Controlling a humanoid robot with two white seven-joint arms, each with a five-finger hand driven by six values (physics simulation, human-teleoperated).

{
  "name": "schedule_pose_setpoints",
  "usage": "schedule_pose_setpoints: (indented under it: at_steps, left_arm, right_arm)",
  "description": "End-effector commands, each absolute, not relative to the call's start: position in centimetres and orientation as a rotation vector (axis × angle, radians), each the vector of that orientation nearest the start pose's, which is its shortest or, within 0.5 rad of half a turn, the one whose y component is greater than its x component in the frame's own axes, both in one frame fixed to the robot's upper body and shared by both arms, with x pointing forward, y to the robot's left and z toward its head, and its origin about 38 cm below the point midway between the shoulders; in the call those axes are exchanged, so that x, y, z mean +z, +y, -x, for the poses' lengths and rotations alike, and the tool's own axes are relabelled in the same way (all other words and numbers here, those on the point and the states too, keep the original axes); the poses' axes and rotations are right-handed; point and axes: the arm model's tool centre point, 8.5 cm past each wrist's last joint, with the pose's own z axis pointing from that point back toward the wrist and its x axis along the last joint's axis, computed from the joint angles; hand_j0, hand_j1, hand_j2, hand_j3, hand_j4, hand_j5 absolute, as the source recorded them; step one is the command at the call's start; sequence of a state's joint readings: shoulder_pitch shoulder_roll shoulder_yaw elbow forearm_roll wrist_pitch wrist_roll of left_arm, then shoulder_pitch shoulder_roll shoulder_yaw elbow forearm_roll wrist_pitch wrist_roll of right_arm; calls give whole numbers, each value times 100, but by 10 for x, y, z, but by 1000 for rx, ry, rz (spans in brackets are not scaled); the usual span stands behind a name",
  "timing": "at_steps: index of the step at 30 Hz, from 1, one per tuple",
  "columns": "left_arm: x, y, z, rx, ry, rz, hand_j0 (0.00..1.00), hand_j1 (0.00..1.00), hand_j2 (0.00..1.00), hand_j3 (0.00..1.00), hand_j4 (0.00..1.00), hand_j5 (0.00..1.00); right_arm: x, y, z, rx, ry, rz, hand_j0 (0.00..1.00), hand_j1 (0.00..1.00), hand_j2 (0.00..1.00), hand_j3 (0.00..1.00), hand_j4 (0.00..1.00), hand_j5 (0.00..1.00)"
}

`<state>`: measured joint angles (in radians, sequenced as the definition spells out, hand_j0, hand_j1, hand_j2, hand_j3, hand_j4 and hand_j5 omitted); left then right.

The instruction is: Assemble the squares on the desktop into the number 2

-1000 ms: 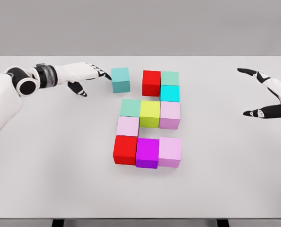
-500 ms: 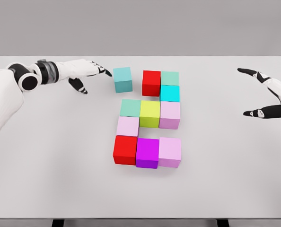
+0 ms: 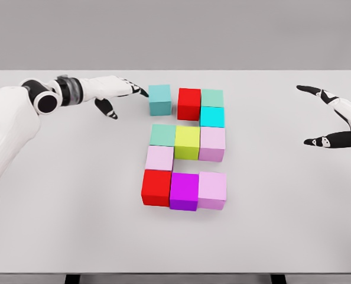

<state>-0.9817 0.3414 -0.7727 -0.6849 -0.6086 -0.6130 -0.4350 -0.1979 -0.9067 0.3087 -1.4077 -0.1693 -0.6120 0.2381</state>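
The teal-blue cube [image 3: 160, 99] sat on the white surface [image 3: 75, 195] at the upper left of the block group, just beside the upper red cube [image 3: 189, 103], with only a thin gap between them. The extended fingers [image 3: 137, 90] of the left hand [image 3: 113, 93] lay against or right next to the teal-blue cube's left face near its top edge; actual contact could not be told. The hand was flat and stretched out, fingers released and grasping nothing, with the thumb hanging down below the palm and well clear of the cube.

To the right of the upper red cube stood a mint-green cube [image 3: 212, 97], and a cyan cube [image 3: 212, 116] sat directly in front of that one, touching it. Below them ran a row of three touching blocks: a pale green cube [image 3: 163, 135] on the left, a yellow-green cube [image 3: 187, 142] in the middle and a pink-lilac cube [image 3: 212, 144] on the right. A pale pink cube [image 3: 159, 158] sat under the pale green one. The bottom row held a lower red cube [image 3: 156, 187], a magenta cube [image 3: 184, 191] and a light pink cube [image 3: 212, 190], side by side and touching.

The left arm reached in from the left edge across the rear part of the surface. The right hand [image 3: 335, 121] hovered near the right edge, well apart from all the blocks, its fingers spread loosely and holding nothing.
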Motion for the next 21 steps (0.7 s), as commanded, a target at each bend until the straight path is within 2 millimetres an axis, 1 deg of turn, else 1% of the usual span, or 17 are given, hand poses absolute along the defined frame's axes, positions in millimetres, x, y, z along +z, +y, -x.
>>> schedule_pose_setpoints:
  at_steps: [1,6,12,17,21]
  left_arm:
    - [163,223,-552,-1974,-1269,-385,92,92,92,92,92,92]
    - [166,219,-553,-1975,-1278,-386,92,92,92,92,92,92]
    - [170,220,-555,-1973,-1280,-394,93,93,93,93,93,93]
    - [170,223,-557,-1965,-1270,-397,93,93,93,93,93,93]
    - [170,214,-557,-1971,-1284,-385,93,93,93,93,93,93]
  right_arm:
    - [189,-408,-379,1163,-1769,214,100,100,100,100,100,100]
    - [188,-408,-379,1162,-1768,215,100,100,100,100,100,100]
    - [188,-408,-379,1162,-1768,215,100,100,100,100,100,100]
    - [186,-412,-380,1150,-1760,221,100,100,100,100,100,100]
    - [186,-412,-380,1151,-1761,220,100,100,100,100,100,100]
